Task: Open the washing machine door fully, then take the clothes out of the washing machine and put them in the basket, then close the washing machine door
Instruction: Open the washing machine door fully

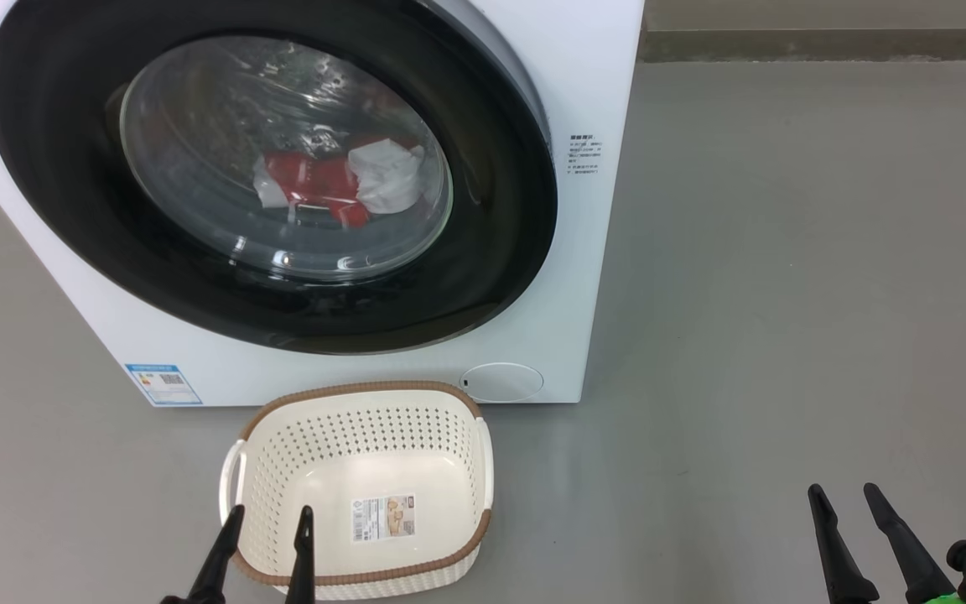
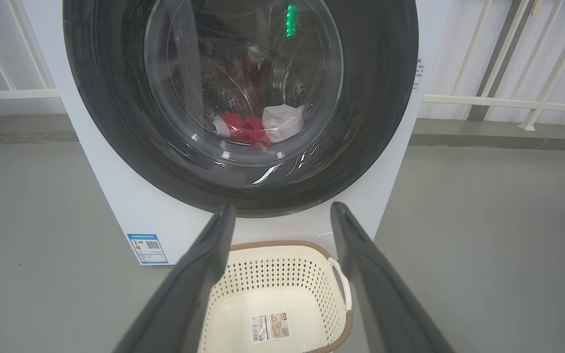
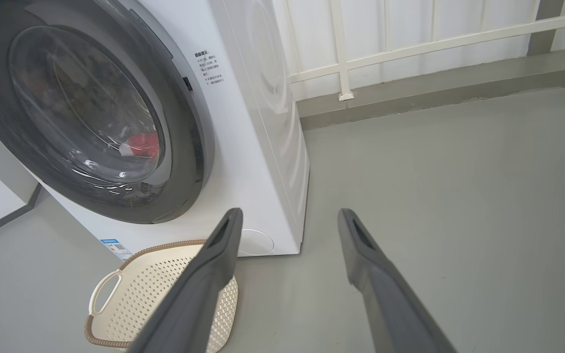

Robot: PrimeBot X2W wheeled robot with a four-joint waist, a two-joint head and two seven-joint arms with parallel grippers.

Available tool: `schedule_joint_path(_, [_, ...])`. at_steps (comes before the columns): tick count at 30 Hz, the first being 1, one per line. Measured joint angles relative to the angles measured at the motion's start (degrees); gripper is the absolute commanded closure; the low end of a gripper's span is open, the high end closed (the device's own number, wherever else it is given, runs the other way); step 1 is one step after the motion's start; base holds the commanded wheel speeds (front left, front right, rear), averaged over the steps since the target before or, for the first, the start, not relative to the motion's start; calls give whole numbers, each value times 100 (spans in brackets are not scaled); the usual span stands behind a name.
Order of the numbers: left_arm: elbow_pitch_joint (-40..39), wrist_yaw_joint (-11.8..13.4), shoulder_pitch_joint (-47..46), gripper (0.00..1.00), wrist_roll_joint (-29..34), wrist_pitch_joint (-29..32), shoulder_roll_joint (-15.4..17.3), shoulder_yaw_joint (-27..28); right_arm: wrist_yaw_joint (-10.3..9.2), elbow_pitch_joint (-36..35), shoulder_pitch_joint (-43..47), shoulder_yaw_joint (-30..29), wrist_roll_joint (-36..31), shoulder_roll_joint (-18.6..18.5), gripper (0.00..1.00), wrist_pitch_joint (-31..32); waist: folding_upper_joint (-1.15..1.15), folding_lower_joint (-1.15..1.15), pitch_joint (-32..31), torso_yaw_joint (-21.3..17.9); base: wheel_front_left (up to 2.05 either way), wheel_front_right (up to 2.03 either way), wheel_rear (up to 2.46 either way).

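Observation:
The white washing machine stands on the floor with its black-rimmed round door shut against the front. Through the glass I see the clothes, red fabric with a white piece, lying low in the drum; they also appear in the left wrist view and the right wrist view. The cream basket with a brown rim sits on the floor just before the machine and holds only a paper label. My left gripper hovers open at the basket's near rim. My right gripper is open over bare floor at the lower right.
Grey floor stretches to the right of the machine. A white railing and a low grey kerb run behind it. A round white flap and a blue label mark the machine's lower front.

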Motion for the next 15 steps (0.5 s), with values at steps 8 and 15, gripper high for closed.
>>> schedule_joint_path(8, [9,-8,0,0,-8,0,0,11,0,-45,15,-40,-26,10,16,0,0,0,6,-1,0,0,0])
schedule_joint_path(15, [-19,-8,-9,0,-8,0,3,-58,0,-254,-169,20,81,55,100,0,0,0,92,24,0,0,0])
